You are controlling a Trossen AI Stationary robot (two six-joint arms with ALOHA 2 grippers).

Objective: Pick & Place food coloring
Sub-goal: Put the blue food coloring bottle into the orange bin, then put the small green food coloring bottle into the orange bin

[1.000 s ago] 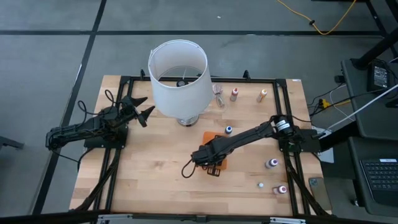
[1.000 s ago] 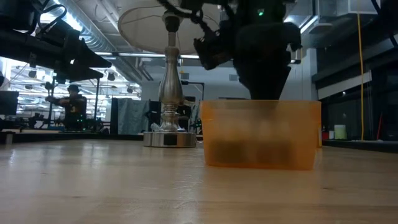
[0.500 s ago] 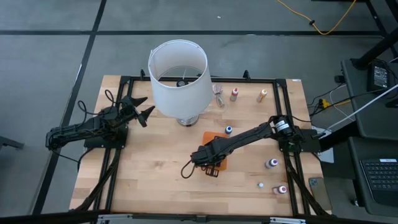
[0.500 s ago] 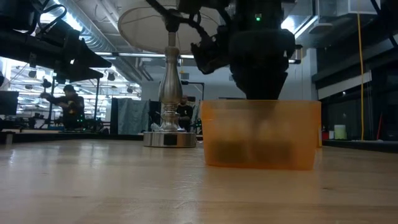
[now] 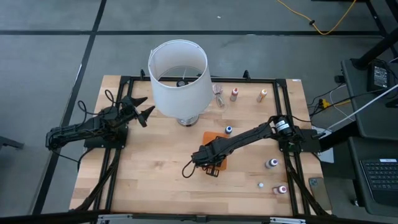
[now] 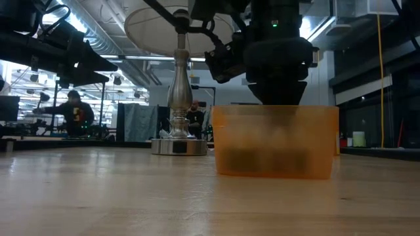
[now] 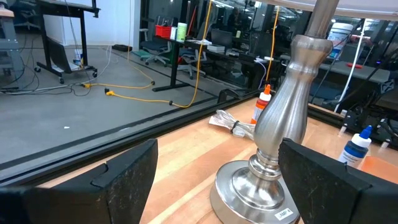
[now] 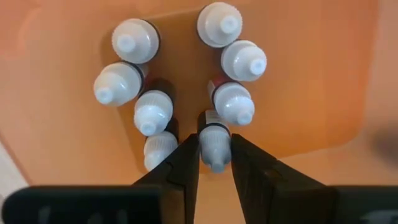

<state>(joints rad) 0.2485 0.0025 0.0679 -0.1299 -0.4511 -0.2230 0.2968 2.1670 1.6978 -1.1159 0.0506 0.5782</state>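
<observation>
Right end effector (image 8: 214,163) pinches one white-capped food coloring bottle (image 8: 215,143) among upright others.

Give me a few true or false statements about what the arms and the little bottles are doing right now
1. The right end effector grips a small white-capped bottle over the translucent orange plastic tray. True.
2. The left end effector holds a bottle. False: it is open and empty, beside the tall white lampshade.
3. Several white-capped bottles already stand in the tray. True.
4. Every bottle is in the tray. False: a blue-topped bottle and others stand on the wooden table.
5. The lamp lies on its side. False: its silver base is upright.
</observation>
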